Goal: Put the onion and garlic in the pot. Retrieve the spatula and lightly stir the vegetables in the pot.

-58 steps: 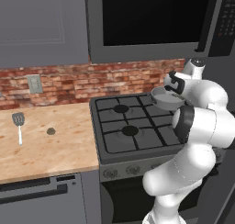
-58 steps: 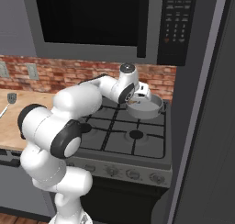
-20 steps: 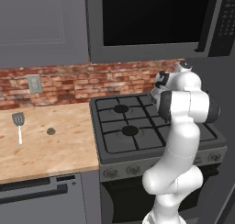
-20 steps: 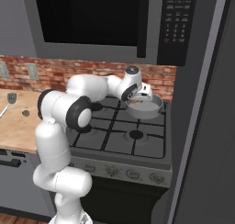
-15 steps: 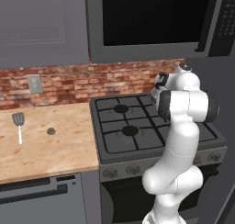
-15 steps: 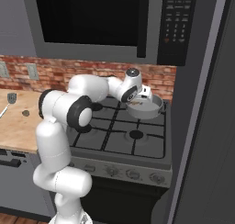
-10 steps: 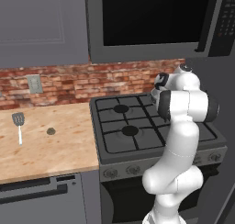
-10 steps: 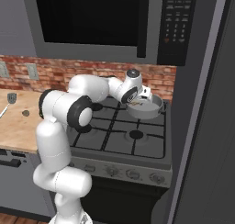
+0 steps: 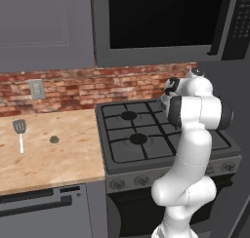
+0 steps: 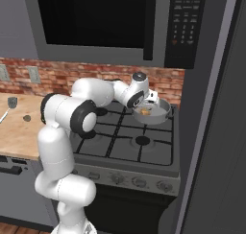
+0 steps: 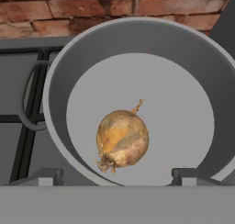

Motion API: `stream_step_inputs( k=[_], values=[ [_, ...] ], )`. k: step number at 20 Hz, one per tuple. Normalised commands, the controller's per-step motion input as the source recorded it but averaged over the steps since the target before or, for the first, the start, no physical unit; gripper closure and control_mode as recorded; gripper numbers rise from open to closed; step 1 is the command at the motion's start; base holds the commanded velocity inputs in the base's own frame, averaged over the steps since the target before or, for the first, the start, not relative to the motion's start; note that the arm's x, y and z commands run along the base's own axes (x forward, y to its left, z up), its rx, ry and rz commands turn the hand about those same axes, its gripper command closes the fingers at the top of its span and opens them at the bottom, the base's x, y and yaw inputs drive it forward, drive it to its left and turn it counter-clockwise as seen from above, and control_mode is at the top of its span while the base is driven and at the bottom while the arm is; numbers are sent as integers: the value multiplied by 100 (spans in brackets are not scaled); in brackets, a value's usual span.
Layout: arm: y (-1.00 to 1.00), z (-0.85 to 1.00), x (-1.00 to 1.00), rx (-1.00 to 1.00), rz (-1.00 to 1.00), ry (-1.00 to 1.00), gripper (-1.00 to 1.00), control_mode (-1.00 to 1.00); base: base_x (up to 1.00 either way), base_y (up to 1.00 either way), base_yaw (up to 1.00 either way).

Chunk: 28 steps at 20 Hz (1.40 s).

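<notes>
The golden-brown onion (image 11: 121, 139) lies on the floor of the grey pot (image 11: 59, 81), its thin stem pointing up in the hand view. My gripper (image 11: 115, 175) hangs just over the pot, open, with its two fingertips (image 11: 46, 175) wide apart on either side of the onion and not touching it. In the right base view the pot (image 10: 166, 108) sits on the back right burner with the onion (image 10: 146, 111) inside and the gripper (image 10: 145, 103) at its near rim. The garlic (image 9: 54, 139) and the spatula (image 9: 20, 132) lie on the wooden counter left of the stove.
The black gas stove (image 9: 139, 137) has grates over its burners. A brick wall (image 9: 68, 88) runs behind the counter, with a microwave (image 9: 161, 22) overhead. A dark tall panel (image 10: 211, 132) stands right of the stove. The counter's front edge (image 9: 49, 183) lies near the base.
The jaws have spread wide and let go of the onion, which now rests on the pot's floor. The arm has hardly moved.
</notes>
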Motion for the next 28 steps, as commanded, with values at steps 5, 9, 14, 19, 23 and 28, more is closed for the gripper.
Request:
stream_step_inputs(
  k=[5,9,14,19,23,28],
  values=[
    [0,0,0,0,0,0,-100,-100,0,0,0],
    [1,13,-28,0,0,-1,-100,-100,0,0,0],
    [13,17,-85,0,1,-6,-100,-100,0,0,0],
    [29,23,-85,0,0,-6,-100,-100,0,0,0],
    [54,51,-61,0,0,-6,-100,-100,0,0,0],
    [91,48,-44,0,8,-3,-100,-100,0,0,0]
  ],
)
